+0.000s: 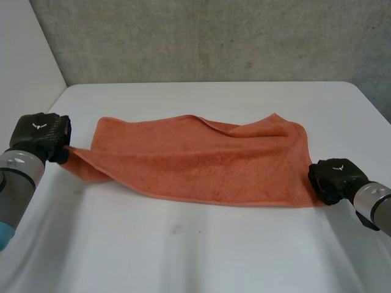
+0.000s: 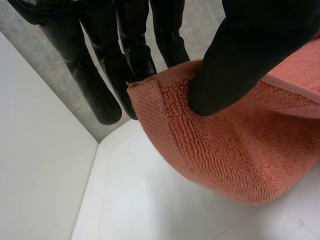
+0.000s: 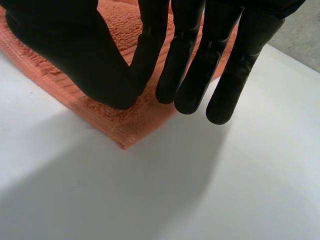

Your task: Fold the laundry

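Evidently the first fold is being set up on the orange towel (image 1: pixel 201 165) lying spread on the white surface (image 1: pixel 183 250). Nearest, at its 4 o'clock corner, the right hand (image 1: pixel 335 177) is closed, thumb and forefinger pinching the cloth. At 9 o'clock the left hand (image 1: pixel 41 135) is pinching its corner, holding it slightly raised. Next, I judge, both hands will carry their corners toward 12 o'clock.
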Controlling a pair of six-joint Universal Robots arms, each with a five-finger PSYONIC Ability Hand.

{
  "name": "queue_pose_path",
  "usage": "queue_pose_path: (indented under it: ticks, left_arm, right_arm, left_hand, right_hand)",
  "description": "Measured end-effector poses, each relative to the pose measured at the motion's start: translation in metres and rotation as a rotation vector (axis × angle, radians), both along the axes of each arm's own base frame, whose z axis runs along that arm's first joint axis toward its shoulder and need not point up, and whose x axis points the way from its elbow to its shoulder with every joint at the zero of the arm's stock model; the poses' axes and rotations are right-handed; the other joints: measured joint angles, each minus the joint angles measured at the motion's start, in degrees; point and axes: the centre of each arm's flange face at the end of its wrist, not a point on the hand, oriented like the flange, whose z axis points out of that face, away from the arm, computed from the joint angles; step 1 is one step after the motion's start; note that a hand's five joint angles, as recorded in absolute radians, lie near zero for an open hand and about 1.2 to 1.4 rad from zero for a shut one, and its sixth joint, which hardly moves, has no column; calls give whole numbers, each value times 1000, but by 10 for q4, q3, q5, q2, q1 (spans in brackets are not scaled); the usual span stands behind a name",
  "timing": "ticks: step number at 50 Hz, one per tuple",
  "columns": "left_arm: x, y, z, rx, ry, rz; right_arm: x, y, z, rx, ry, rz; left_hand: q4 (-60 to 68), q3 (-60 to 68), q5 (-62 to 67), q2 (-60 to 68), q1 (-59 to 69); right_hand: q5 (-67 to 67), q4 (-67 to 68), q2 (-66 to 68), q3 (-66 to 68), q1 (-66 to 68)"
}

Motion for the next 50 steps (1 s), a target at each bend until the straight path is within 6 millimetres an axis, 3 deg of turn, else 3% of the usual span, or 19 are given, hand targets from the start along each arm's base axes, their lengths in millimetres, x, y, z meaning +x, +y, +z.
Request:
queue_pose_path:
  ticks: [8,19,21,26,27,34,50]
  left_arm:
    - [0,0,0,1,0,0]
    - [-4,5,-2,8,-1,-14]
    - [-6,6,-2,8,-1,-20]
    - [-7,7,-2,11,-2,-24]
    - [-7,7,-3,12,-2,-24]
    - [-7,8,-4,16,-3,-24]
    - [-6,7,-5,17,-3,-24]
  right_arm:
    - [-3,-4,4,-34,15,-35]
    - [-11,-4,47,-170,26,-96]
    - [-11,0,49,-156,24,-94]
    - [-8,4,35,-80,20,-77]
    - [-8,5,29,-58,19,-72]
    - [-5,5,3,28,19,-54]
    - [-3,-3,1,-17,20,-47]
  left_hand:
    - [0,0,0,0,0]
    - [0,0,0,0,0]
    - [0,0,0,0,0]
    - [0,0,0,0,0]
    - [0,0,0,0,0]
    - [0,0,0,0,0]
    - [0,0,0,0,0]
  right_hand:
    - [5,6,2,5,0]
    - [3,0,-4,-2,-3]
    - [-65,-88,-92,-86,-69]
    - [-92,-120,-118,-119,-90]
    - [-219,-246,-244,-243,-197]
    - [-252,-272,-262,-268,-214]
    - [-253,-272,-262,-268,-214]
